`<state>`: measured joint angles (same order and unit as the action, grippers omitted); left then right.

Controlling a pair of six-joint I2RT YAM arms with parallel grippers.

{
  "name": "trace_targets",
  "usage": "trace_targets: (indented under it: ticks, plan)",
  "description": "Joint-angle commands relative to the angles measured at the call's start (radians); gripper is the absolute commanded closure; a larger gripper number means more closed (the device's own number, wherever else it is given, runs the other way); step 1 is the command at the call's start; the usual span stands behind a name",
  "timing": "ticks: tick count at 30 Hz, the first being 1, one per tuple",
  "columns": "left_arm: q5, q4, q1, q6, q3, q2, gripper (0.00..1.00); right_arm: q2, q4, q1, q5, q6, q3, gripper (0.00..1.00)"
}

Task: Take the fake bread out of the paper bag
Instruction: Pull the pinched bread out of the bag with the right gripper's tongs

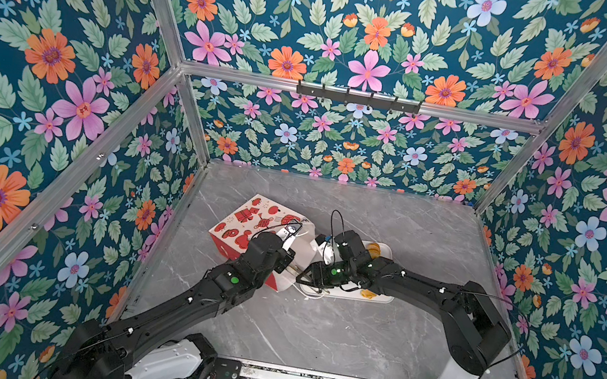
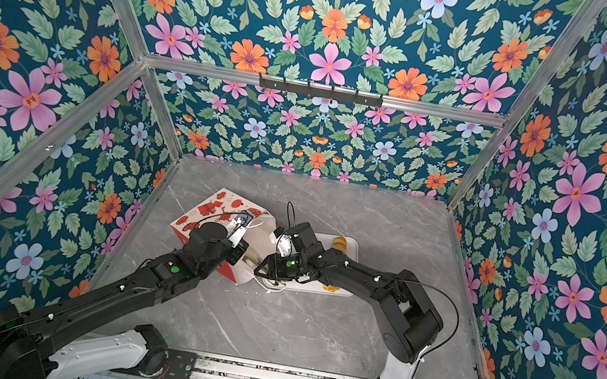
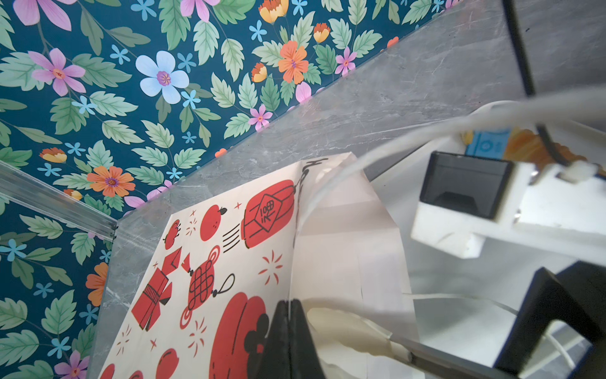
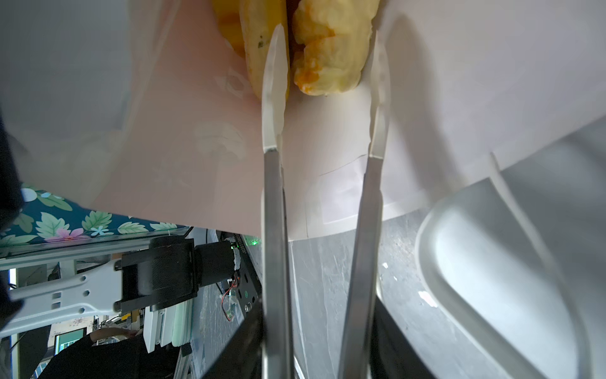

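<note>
The bag [image 1: 258,220] lies on its side on the table [image 1: 311,327], left of centre, with its mouth facing the tray [image 1: 379,299]. Your left gripper [image 3: 288,328] is pinched tight on the bag's rim and props the mouth open; do not slacken it during the pull, or the paper is likely to sag onto the load. Your right gripper [image 4: 326,82] reaches inside the mouth with its jaws narrowed about one pale bread [image 4: 331,49], one finger on either side but not yet closed on it. A second piece [image 4: 252,49] lies just beside the outer face of one finger, so once the jaws are closed draw straight back along the bag's length and do not sweep sideways. Watch the cord handles near the mouth for snagging. Two pieces [image 1: 373,249] [image 1: 367,294] lie on the tray, right of the bag; set this one on a bare part.
</note>
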<state>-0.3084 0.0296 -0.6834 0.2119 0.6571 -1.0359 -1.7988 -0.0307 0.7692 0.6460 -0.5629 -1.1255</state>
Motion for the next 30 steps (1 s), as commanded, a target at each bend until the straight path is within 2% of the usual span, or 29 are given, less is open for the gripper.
trace_targets:
  ticks: [1,10,16,30]
  plan:
    - [0.0,0.046,-0.001,0.003,0.001,0.005,1.0,-0.017,0.013,0.001,0.043,0.022,-0.02,0.55]
    - [0.009,0.046,-0.002,-0.002,-0.001,0.022,1.0,-0.096,0.014,-0.001,0.084,0.004,-0.082,0.55]
    - [0.011,0.049,-0.001,-0.008,-0.009,0.032,1.0,-0.075,0.031,-0.013,0.079,-0.014,-0.054,0.56]
    - [0.015,0.053,-0.002,-0.008,-0.013,0.045,1.0,-0.117,0.052,-0.014,0.098,-0.032,-0.07,0.67]
